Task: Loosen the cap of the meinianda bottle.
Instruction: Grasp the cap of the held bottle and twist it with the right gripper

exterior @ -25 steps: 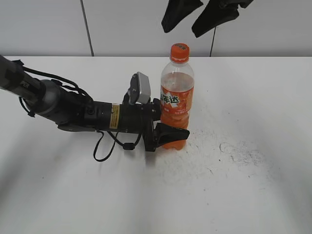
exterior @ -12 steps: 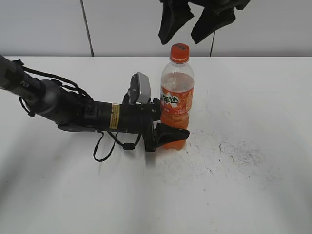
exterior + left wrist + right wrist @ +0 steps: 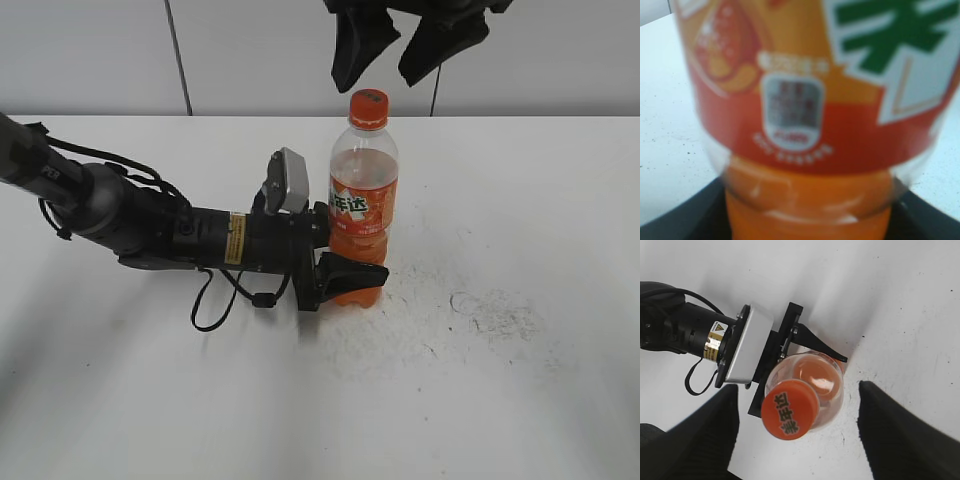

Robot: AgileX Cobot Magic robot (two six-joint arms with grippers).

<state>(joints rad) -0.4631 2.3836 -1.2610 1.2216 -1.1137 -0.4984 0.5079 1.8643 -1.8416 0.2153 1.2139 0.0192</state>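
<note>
Meinianda bottle (image 3: 363,205): clear plastic, orange drink in the lower part and an orange label with green characters on white, standing upright on the white table (image 3: 520,380) with every other item here placed relative to it. Left arm (image 3: 150,230): lies low across the table to the bottle's left, its wrist camera pressed close against the label. Left gripper (image 3: 345,272): clenched around the bottle's lower body, one black finger seen across the front near the base, the other hidden behind; it serves as the steadying hold. Right gripper (image 3: 398,48): hangs above the bottle, spread wide, one finger to each side of the cap and neither touching it; the right wrist view shows both dark fingers well apart from the bottle's shoulders. Cap (image 3: 790,409): small round orange screw cap with faint print on top, seated on the neck, apparently not yet turned. Scuffed grey marks (image 3: 495,312): on the table to the bottle's right. Risks, as judged: the cap sits off-centre between the right fingers, so closing from here could catch one side first and tip or shove the neck; a low grip by the left gripper leaves the tall upper body free to twist or lean under torque; thin plastic may buckle if squeezed harder.
</note>
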